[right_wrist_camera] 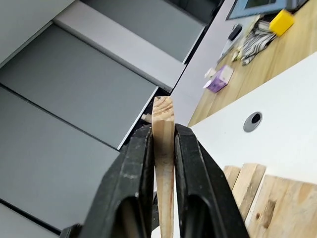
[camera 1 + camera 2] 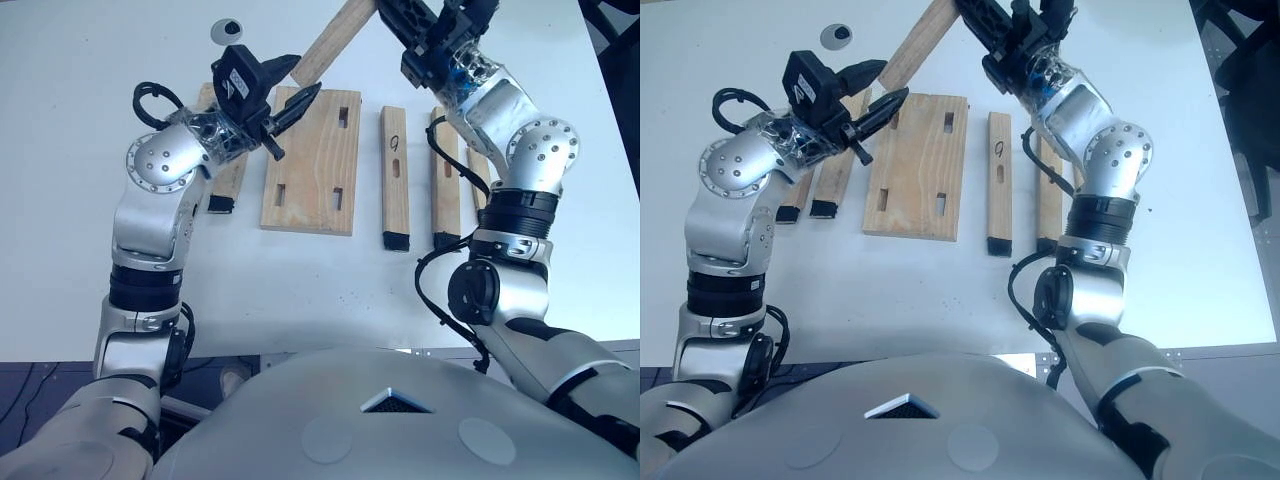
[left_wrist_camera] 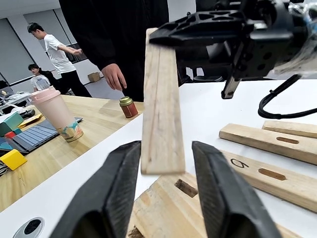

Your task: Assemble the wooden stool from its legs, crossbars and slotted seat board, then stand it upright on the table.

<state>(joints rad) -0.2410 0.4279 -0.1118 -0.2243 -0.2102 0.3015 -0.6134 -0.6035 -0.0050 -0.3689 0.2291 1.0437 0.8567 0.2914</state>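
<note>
Currently the right gripper (image 1: 163, 136) is clenched on one end of a wooden bar (image 2: 330, 45), holding it in the air above the far side of the tabletop (image 2: 100, 60), slanted down toward the left gripper (image 3: 166, 146). Whether this bar is a leg or a crossbar cannot be told. The left gripper is released, and its two fingers (image 3: 116, 188) straddle the bar's free end with a gap on each side, so it looks poised for a second hold or a handover rather than bearing any load. Below them the slotted seat board (image 2: 310, 180) lies flat on the tabletop. Two slotted legs (image 2: 395, 170) with black end caps (image 2: 397, 240) lie just beside it on the robot's right, and more wooden pieces (image 2: 228, 185) lie partly under the left arm. The bar looks like solid sawn wood: stiff, fairly light, and not fragile. Its smooth flat faces could let it pivot or slide in a grip taken at one end alone. The better hold is probably across the two broad faces, a little way in from the free end. That would leave the tip clear to enter a slot, and the second gripper could steady the bar against twisting. The seat board is probably the heaviest part and is best taken by its long edges.
</note>
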